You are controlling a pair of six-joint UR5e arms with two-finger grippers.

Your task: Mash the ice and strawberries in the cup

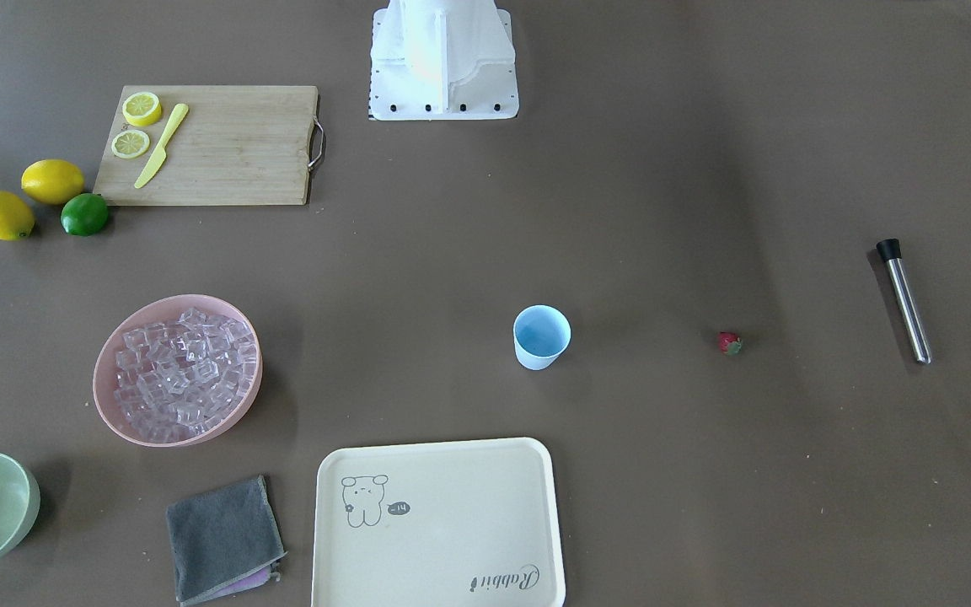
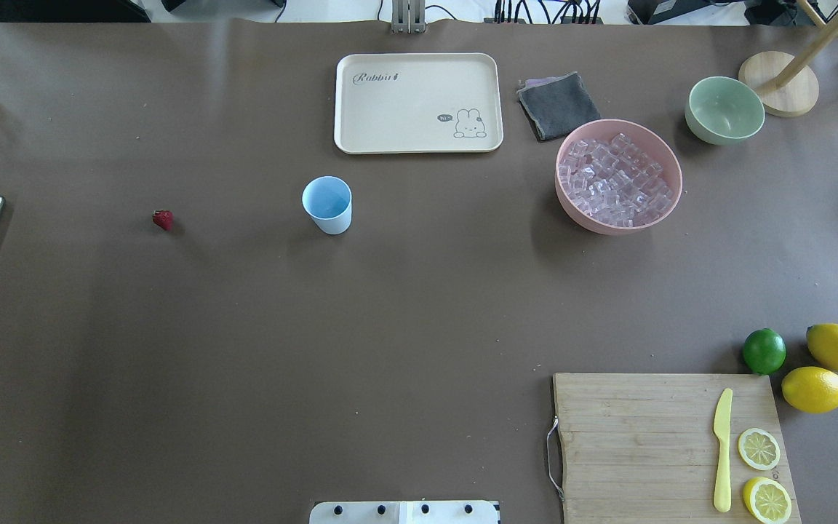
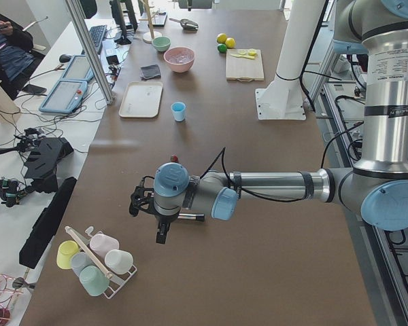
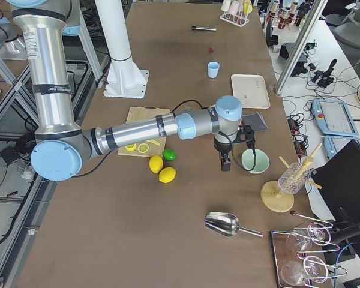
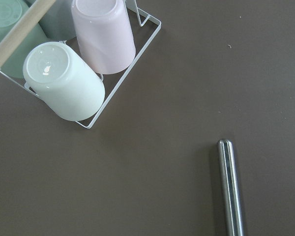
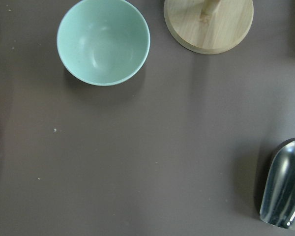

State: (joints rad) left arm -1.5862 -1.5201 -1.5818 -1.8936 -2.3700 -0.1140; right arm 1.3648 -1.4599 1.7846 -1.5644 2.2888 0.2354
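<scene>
Tray [image 1: 452, 539] unused, cup [image 1: 542, 337] mid-tabletop empty, strawberry [image 1: 729, 342] and ice [image 1: 182, 371] untouched, nothing mashed; can't tell if my left claw [image 3: 161, 236] or right claw [image 4: 226, 166] is open.

- I see bright, even light on the brown table [image 2: 244, 364], and all my pictures look sharp.
- Soft shadows sit beside the pink bowl [image 2: 612, 225] and the cup [image 2: 333, 222].
- The white robot base [image 1: 443, 59] glares, and the metal scoop [image 6: 285, 187] shines.
</scene>
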